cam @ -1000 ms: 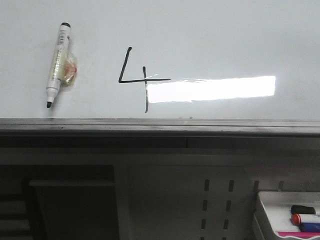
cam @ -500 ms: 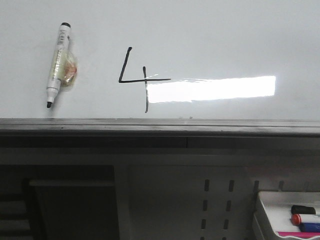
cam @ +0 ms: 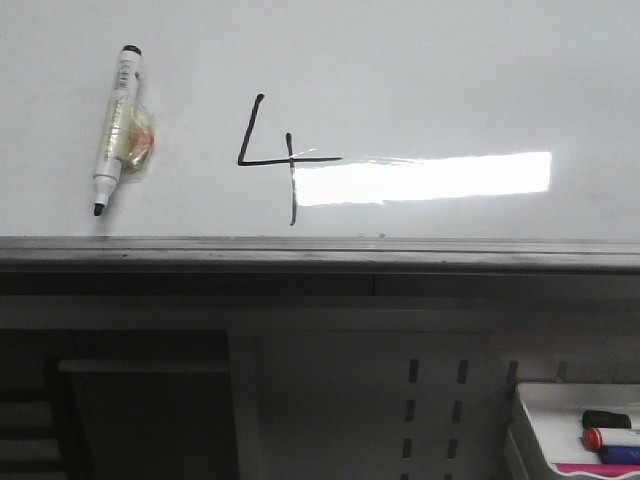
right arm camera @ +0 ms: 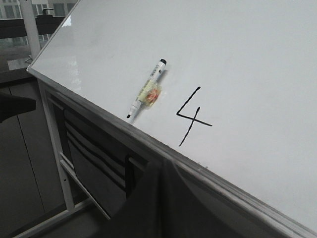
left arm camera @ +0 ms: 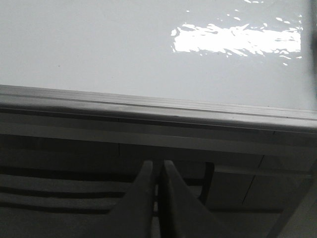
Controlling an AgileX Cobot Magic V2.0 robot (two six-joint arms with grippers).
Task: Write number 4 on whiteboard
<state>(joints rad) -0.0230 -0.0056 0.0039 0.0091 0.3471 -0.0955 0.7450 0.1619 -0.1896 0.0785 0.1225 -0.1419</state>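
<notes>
A black hand-drawn number 4 [cam: 275, 158] stands on the whiteboard [cam: 420, 70], left of the bright glare; it also shows in the right wrist view [right arm camera: 192, 118]. A white marker [cam: 113, 128] with a black cap and a yellowish lump on its side lies on the board [right arm camera: 247, 59] left of the 4, also in the right wrist view [right arm camera: 147, 89]. My left gripper [left arm camera: 157, 166] is shut and empty, below the board's grey ledge [left arm camera: 148, 106]. My right gripper [right arm camera: 162, 166] is shut and empty, below the ledge [right arm camera: 148, 144]. Neither gripper shows in the front view.
A white tray [cam: 565, 430] with black, red and blue markers sits at the lower right. A dark frame with slots [cam: 435, 410] runs under the ledge [cam: 320, 255]. A stand with rails [right arm camera: 74, 178] is under the board's left end.
</notes>
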